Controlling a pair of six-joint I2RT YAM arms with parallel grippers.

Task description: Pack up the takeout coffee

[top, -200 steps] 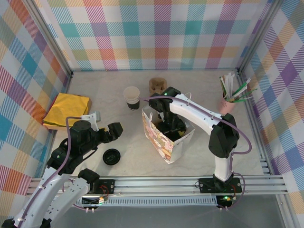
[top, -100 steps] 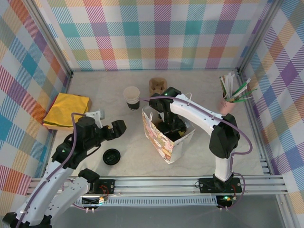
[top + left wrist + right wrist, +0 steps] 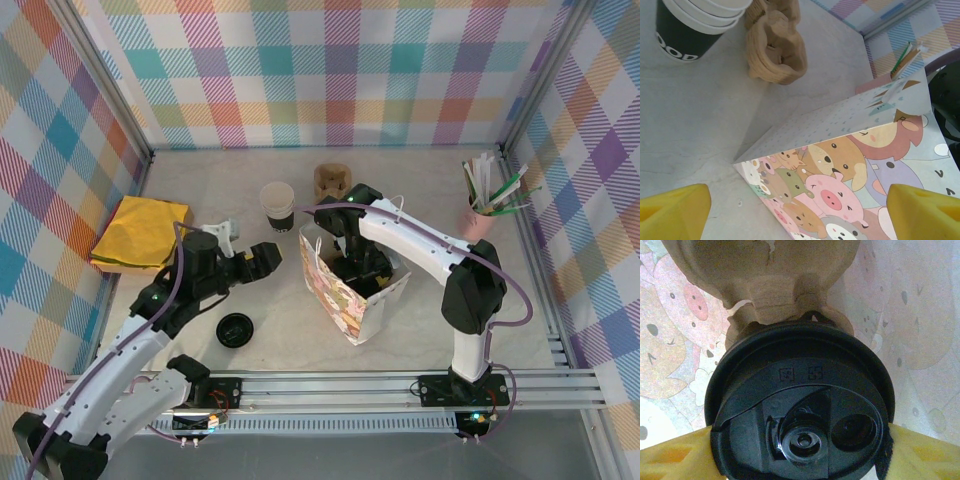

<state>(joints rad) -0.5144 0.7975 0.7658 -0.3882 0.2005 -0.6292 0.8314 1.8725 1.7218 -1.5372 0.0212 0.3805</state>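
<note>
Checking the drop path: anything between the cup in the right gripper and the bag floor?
The right gripper holds the takeout coffee inside the paper bag. Beyond it a brown pulp carrier lies in the bag, probably its seat rather than a block. Nothing else visible.

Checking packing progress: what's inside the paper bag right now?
The takeout coffee, black lid up, sits between the fingers of the right end effector, a brown pulp carrier beyond it. The lid hides the cup body and the bag floor.
</note>
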